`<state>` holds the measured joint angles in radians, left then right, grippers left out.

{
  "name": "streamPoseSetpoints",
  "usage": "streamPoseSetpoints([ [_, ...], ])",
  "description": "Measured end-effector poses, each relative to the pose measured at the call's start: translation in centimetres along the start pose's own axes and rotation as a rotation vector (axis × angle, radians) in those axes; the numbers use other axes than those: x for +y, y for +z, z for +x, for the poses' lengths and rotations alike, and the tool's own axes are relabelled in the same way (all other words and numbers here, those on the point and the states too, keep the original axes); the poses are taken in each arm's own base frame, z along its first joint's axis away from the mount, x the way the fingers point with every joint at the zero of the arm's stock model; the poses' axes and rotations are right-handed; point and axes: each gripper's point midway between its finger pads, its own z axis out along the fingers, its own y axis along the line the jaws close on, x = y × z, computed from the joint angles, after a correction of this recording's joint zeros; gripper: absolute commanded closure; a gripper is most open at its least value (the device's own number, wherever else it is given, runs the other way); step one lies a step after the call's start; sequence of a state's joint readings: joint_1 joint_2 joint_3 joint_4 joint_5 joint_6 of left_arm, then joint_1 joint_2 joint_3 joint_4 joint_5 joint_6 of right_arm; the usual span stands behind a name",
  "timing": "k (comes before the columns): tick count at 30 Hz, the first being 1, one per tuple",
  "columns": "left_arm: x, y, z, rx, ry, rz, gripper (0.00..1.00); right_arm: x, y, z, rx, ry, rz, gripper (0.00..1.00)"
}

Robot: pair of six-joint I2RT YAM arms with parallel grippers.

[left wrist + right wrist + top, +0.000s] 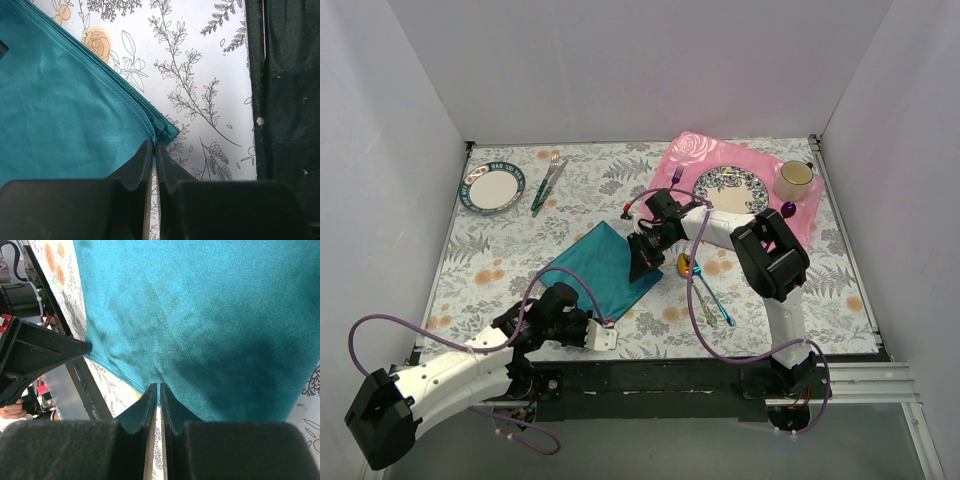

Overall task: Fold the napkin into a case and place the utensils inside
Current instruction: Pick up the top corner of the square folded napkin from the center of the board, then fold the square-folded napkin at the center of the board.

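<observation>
The napkin (598,268) lies diagonally on the counter (520,250) between my arms. My left claw (154,149) is pinching its near corner. My right claw (159,389) is shut on top of it, just inside the near-right edge.

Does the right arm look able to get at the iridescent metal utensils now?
Likely yes for reach: the iridescent rainbow metal utensils lie uncovered beside the right hand, nothing between. But that hand is resting shut on the dark teal cloth napkin, so it would have to lift and open first.
</observation>
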<state>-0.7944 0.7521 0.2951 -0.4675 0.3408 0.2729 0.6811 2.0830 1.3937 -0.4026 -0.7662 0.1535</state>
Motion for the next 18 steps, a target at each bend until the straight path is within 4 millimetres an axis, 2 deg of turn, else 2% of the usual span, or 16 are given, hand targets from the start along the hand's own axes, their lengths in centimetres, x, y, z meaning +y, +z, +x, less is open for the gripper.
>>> streamPoseSetpoints([
  [5, 0.5, -0.2, -0.2, 0.025, -0.036, 0.01, 1.0, 0.0, 0.0, 0.0, 0.0, 0.0, 0.0, 0.86],
  [10, 2.6, -0.6, -1.7, 0.013, -0.053, -0.035, 1.0, -0.2, -0.2, 0.0, -0.001, 0.009, 0.003, 0.81],
  [14, 4.5, -0.6, -2.0, 0.023, -0.09, -0.054, 1.0, -0.6, -1.0, -0.5, -0.013, 0.021, 0.011, 0.68],
  [15, 5.2, -0.7, -1.9, 0.026, -0.111, -0.059, 1.0, -0.8, -1.3, -0.8, -0.021, 0.021, 0.013, 0.59],
  [18, 8.2, -0.9, -0.8, 0.042, -0.196, -0.089, 1.0, -1.2, -2.5, -1.6, -0.051, 0.015, 0.027, 0.43],
])
